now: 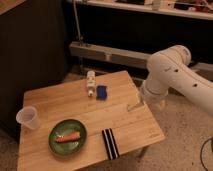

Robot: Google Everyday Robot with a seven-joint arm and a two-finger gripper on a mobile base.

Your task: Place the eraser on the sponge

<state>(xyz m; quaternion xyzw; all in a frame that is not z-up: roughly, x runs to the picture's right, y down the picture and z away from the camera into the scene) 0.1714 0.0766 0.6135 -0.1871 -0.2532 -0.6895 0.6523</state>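
eraser (110, 143): black, white-striped, flat, near worktop (125, 122) front edge | sponge (102, 92): blue, flat, toward back | well apart

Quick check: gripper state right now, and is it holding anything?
Gripper: open, holding nothing, high over the table at the edge nearest the arm; eraser lies on the table.
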